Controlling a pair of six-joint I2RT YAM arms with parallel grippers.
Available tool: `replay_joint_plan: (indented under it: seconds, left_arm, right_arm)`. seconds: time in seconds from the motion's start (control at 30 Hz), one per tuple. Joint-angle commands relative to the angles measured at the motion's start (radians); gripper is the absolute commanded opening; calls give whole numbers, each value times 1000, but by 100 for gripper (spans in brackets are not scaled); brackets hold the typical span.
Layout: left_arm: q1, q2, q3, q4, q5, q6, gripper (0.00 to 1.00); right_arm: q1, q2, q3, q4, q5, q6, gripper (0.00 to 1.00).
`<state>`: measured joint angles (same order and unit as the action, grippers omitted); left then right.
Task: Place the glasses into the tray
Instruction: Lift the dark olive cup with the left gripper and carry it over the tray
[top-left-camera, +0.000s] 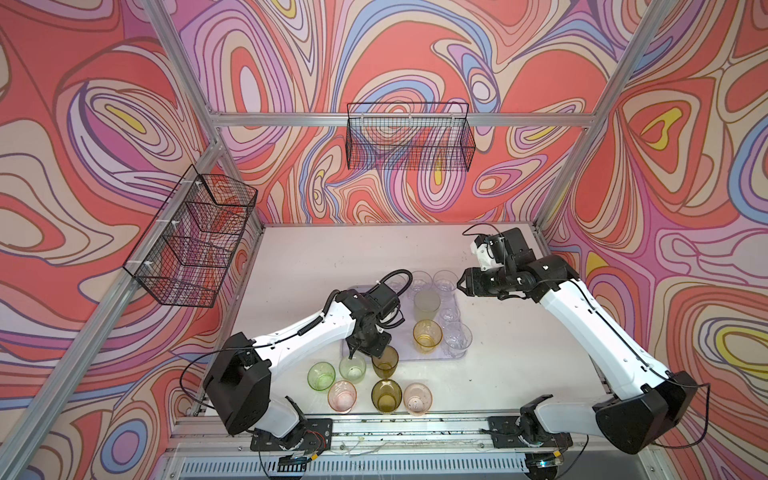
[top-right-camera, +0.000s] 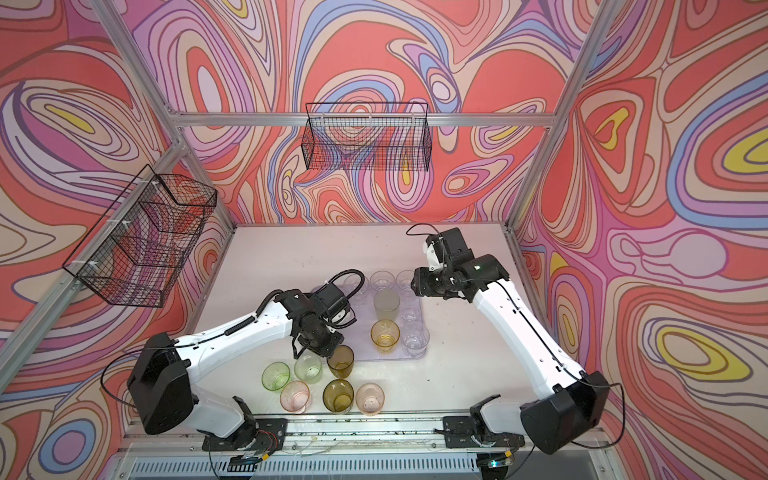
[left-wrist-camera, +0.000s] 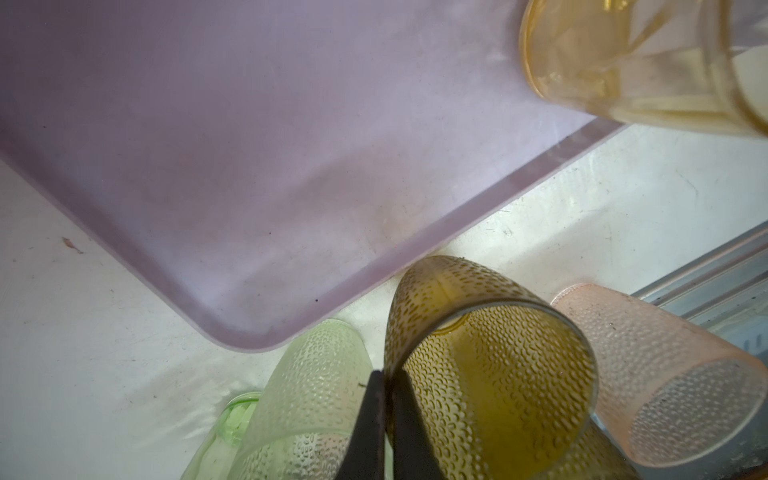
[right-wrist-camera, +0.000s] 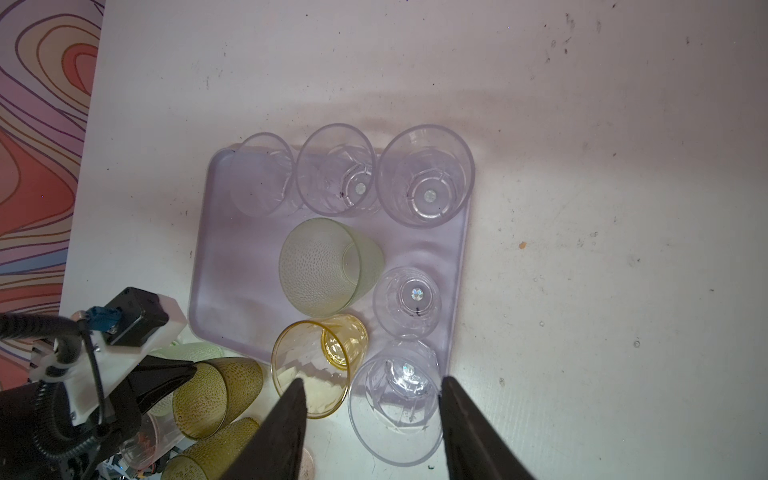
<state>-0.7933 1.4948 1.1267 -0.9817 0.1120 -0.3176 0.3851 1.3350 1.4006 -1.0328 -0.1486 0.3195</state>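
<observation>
Closest to me, by the front edge of the table (top-left-camera: 324, 257), five loose glasses (top-left-camera: 386, 397) stand upright: pink, olive and green ones. Just behind them the left claw (top-left-camera: 370, 355) is clamped on the wall of the olive glass (top-left-camera: 385, 362), one finger inside the rim and one outside. That glass is just beside the near rim of the tray (top-left-camera: 406, 353), not yet in it.

I'd judge these tumblers light, stiff and thin-walled. The dimpled skin should help the hold, so a rim pinch suits them, though a hard squeeze might crack or tip one.

Beyond, seven glasses are in the tray, mostly clear, plus a pale green glass (top-left-camera: 426, 305) and an amber glass (top-left-camera: 427, 336). Near its far right corner hangs the right claw (top-left-camera: 460, 286), jaws apart and holding nothing. Farthest off, wire baskets (top-left-camera: 409, 137) hang on the walls.

Both wrist views show the fingers (left-wrist-camera: 409, 436) biting the olive wall — from above, the wrist hides them. Both wrist views also show the bare tray floor (right-wrist-camera: 232, 266) on the left arm's side.
</observation>
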Motion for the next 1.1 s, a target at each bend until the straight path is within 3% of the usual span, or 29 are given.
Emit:
replay_joint_plan:
  seconds: [0.0, 0.47, 1.07]
  left_arm:
    - [-1, 0, 51, -61, -46, -20, 0]
    - [31, 45, 168, -155, -106, -57, 0]
    - [116, 183, 347, -113, -92, -44, 0]
  right_arm:
    - [-7, -14, -1, 3, 3, -10, 53]
    - [-7, -27, -6, 15, 1, -20, 52]
    - [-7, -53, -34, 32, -70, -45, 52]
